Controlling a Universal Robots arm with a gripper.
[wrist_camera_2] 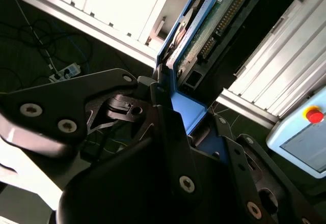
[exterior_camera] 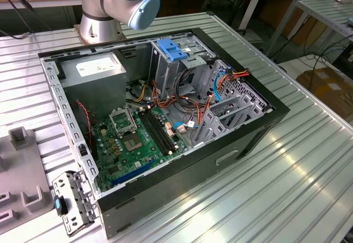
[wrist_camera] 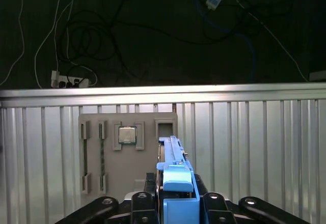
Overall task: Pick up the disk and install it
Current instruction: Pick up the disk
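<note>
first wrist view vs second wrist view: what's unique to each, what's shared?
First wrist view: grey fixture tray holding a square silver processor chip. Second wrist view: green circuit-board face of the flat metal, blue-framed disk; light-blue box with a red button. Both wrist views: black gripper shut on that disk, white power strip on the dark floor.

Caught the blue-framed disk point(wrist_camera: 172, 155) point(wrist_camera_2: 214, 23) on edge in both wrist views, green circuit board bared, one end pinched in the gripper point(wrist_camera: 175, 196) point(wrist_camera_2: 170, 104).

Disk point(wrist_camera: 175, 177) w/ blue plastic frame, ribbed metal table point(wrist_camera: 254, 147)
</note>
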